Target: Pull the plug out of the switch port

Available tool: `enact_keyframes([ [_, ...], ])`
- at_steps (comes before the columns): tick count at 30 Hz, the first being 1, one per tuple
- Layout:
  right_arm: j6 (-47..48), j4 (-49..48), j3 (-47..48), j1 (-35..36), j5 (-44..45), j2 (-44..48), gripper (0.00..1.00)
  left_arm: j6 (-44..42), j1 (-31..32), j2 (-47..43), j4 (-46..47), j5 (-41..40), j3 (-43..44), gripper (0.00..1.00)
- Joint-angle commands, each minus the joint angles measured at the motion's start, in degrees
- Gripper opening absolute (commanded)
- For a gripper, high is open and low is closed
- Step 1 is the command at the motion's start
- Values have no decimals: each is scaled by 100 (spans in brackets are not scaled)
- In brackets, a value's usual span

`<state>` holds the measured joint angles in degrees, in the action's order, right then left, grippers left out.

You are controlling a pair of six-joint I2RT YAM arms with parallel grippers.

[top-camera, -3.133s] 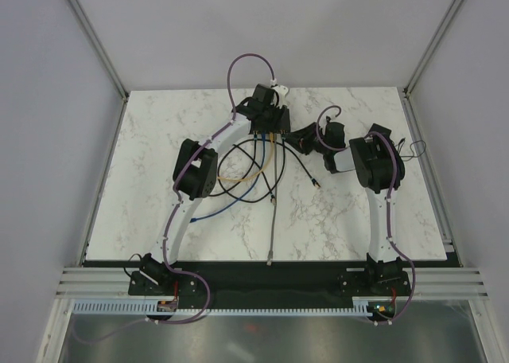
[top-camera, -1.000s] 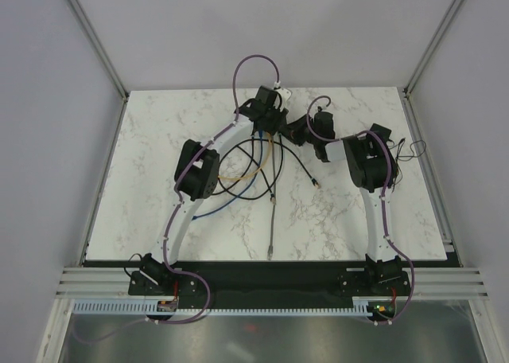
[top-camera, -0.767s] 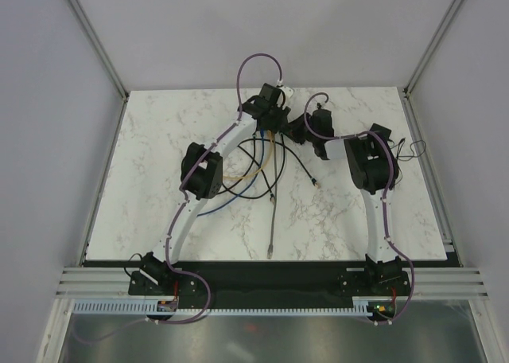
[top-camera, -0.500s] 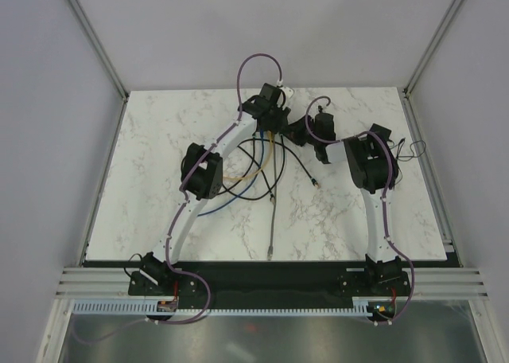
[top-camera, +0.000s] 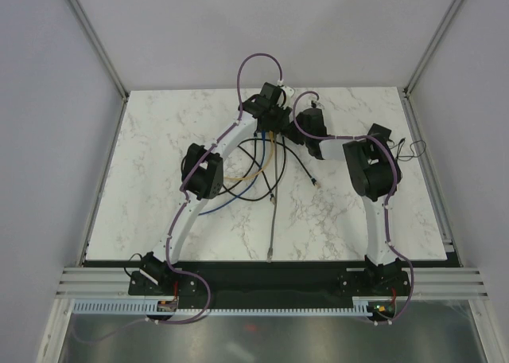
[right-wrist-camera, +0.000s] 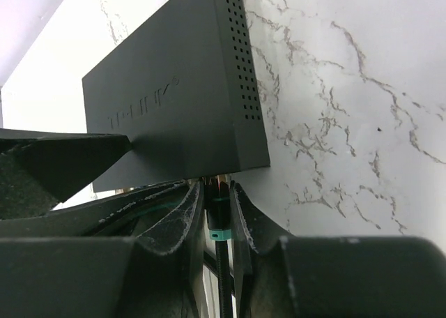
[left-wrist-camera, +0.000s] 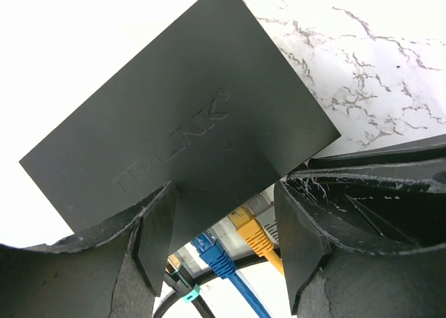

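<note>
The switch point(left-wrist-camera: 188, 116) is a flat black box with a raised logo, lying on the marble at the back middle. My left gripper point(left-wrist-camera: 223, 227) is open, its fingers point(left-wrist-camera: 155, 238) straddling the socket side from above. A blue plug point(left-wrist-camera: 212, 252) and a yellow plug point(left-wrist-camera: 251, 231) sit in the sockets. My right gripper point(right-wrist-camera: 214, 203) is shut on a black plug with a teal band point(right-wrist-camera: 218, 217), which still meets the switch point(right-wrist-camera: 174, 116) at its end socket. From above, both grippers point(top-camera: 270, 118) point(top-camera: 298, 128) crowd over the switch, which is mostly hidden.
Loose cables fan out toward me from the switch: a yellow one point(top-camera: 238, 174), a blue one point(top-camera: 227, 202), a grey one point(top-camera: 272, 220) and black loops point(top-camera: 298, 160). A thin black wire point(top-camera: 413, 148) lies at the table's right edge.
My right gripper has swung left and come in against the switch's right end, now around the black plug. The left gripper has stayed over the switch.
</note>
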<state>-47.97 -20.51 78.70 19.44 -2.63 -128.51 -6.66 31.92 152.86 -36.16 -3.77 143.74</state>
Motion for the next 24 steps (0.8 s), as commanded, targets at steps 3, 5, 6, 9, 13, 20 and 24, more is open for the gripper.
enact_keyframes([
  [3,-229,-126,-416,-195,-1252,-262,10,182,-55,174,83,306,101,64],
  [5,-511,-751,-548,-344,-1572,-367,21,191,-55,166,109,342,49,63],
  [6,-695,-1005,-566,-388,-1800,-446,26,182,-55,122,118,351,23,63],
  [9,-1082,-1402,-724,-529,-2056,-552,38,200,-55,60,162,351,-92,63],
  [13,-1399,-1903,-847,-591,-2320,-605,41,209,-55,34,197,351,-145,63],
  [20,-1689,-2009,-873,-591,-2303,-711,40,226,-55,-10,215,509,-189,63],
  [24,-2014,-2394,-952,-600,-2286,-842,34,217,-55,-28,215,500,-233,63],
])
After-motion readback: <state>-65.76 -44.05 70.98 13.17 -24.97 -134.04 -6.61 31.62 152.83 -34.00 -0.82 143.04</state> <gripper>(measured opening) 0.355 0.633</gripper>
